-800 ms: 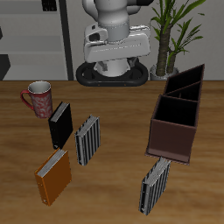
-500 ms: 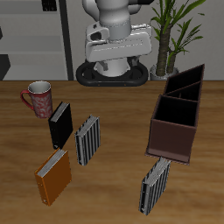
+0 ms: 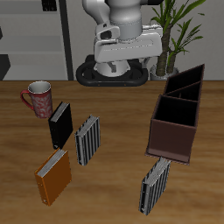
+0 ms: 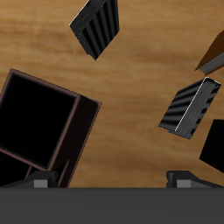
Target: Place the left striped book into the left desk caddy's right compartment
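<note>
Wooden table (image 3: 118, 122), potted plant (image 3: 178, 31) behind, grey shelving (image 3: 31, 39) at back

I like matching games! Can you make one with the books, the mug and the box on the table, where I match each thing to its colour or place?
Things:
1. mug
2. right striped book
3. desk caddy
4. orange book

Descriptions:
A. long open box, maroon-brown end
B. red and white, beside the black book
C. stripes, just in front of the box
D. near the table's front edge, below the other striped book

Pairs: 1-B, 2-C, 3-A, 4-D
</note>
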Tool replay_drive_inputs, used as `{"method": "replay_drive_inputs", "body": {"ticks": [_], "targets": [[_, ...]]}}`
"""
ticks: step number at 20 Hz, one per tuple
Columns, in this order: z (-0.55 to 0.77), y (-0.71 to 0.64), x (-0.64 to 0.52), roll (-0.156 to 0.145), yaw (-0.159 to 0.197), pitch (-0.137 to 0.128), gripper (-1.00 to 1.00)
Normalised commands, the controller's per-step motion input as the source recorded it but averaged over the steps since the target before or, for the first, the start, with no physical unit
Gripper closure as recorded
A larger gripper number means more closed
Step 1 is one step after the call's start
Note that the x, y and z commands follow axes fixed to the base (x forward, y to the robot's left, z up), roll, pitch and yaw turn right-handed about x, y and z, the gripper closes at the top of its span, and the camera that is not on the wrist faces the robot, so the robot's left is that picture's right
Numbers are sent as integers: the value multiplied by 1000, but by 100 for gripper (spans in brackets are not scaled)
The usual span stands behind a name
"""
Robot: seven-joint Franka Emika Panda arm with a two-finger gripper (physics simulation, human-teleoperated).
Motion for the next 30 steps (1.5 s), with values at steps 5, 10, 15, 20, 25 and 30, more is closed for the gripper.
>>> {"method": "replay_drive_inputs", "body": {"ticks": [5,10,15,20,25,30], "targets": [[34,249,463,-20,-22,1,-100],[-27,228,469,-25,-43,4,-100],[-121,173,516,-8,-30,36,-100],[-63,111,432,-31,-26,13,-100],[-60,146,551,-46,-37,-32,-100],[-286,22,439,-50,-26,20,-100]]}}
